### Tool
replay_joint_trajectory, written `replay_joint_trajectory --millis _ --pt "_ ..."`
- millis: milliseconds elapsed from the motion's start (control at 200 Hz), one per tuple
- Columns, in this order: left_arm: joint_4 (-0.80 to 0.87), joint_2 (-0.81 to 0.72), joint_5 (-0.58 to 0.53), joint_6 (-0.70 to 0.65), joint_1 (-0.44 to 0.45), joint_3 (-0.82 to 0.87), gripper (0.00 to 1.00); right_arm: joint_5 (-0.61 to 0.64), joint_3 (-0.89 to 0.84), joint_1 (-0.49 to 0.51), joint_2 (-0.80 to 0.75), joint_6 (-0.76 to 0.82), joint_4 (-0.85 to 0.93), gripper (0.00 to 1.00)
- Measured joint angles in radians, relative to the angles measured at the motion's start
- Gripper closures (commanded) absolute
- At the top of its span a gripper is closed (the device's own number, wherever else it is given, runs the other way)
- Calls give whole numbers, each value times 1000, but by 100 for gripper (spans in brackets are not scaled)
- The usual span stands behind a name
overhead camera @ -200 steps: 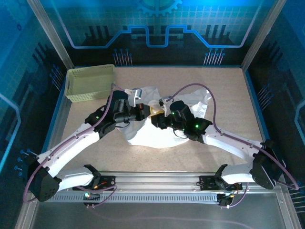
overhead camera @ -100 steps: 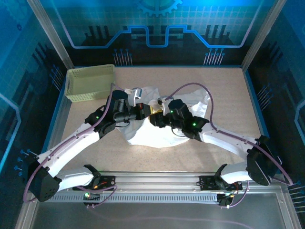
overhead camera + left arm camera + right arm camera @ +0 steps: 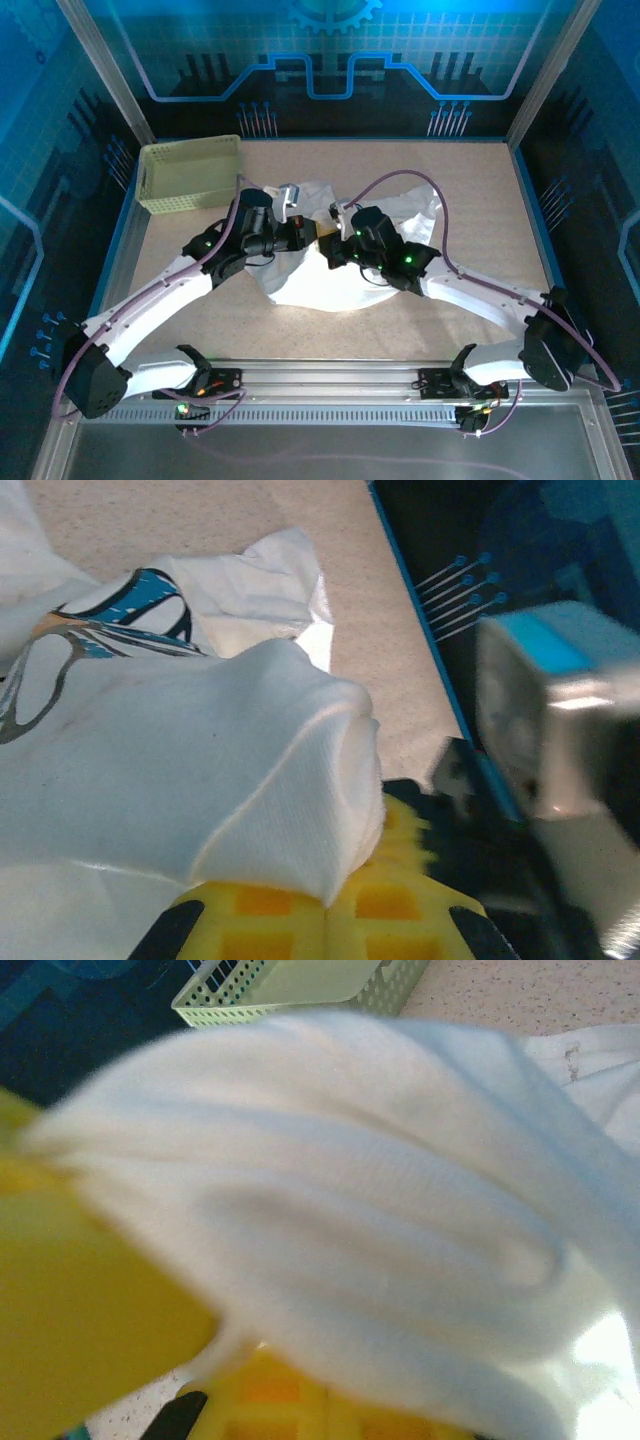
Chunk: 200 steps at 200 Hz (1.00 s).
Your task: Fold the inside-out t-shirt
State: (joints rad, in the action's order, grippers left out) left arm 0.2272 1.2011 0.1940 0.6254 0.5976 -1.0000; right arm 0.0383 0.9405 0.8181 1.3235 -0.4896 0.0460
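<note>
**Both claws nipped onto the bunched shirt, folding proper not begun**

Left claw (image 3: 301,232) and right claw (image 3: 328,243) met tip to tip, almost touching, over the middle of the crumpled t-shirt (image 3: 335,275). Left claw pinched narrow on a thick roll of white cloth (image 3: 220,770), fold lying over its yellow pad (image 3: 330,920). Right claw likewise clamped on cloth, a fat fold (image 3: 340,1220) bulging over its yellow finger (image 3: 80,1310).

Shirt heaped on the table (image 3: 480,200) directly beneath and behind both claws, spilling mostly to the near side of them. Printed graphic (image 3: 140,595) just beyond the left claw's tips. Basket (image 3: 188,172) well off to the left claw's outer side, apart from the cloth.

Step in hand, by the look of it: getting a two-point hold to open out or turn the garment, ahead of any fold. Next move likely calls for lifting and drawing the claws apart so the bunch spreads. Risk: both grips on the same thick wad, which could rise as one lump instead of opening.
</note>
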Motion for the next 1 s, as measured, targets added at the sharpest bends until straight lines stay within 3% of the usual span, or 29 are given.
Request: replay_joint_trajectory --millis 375,485,590,730,855,1001 --pt "179 185 -75 -37 -48 -97 67 -14 0 -27 -329 -46 244 100" --pt "210 214 -96 -48 -58 -97 64 -40 -2 -70 -376 -69 286 100" --pt "225 208 -121 -66 -51 -96 54 -70 -5 -99 -393 -90 305 100" --pt "194 72 -182 -150 46 -55 40 -102 -1 -106 -384 -111 306 100" --pt "119 -109 -206 -253 198 -13 39 -133 23 -106 -348 -124 305 100" --pt "46 -144 -206 -324 219 -12 37 -152 58 -96 -314 -133 305 100"
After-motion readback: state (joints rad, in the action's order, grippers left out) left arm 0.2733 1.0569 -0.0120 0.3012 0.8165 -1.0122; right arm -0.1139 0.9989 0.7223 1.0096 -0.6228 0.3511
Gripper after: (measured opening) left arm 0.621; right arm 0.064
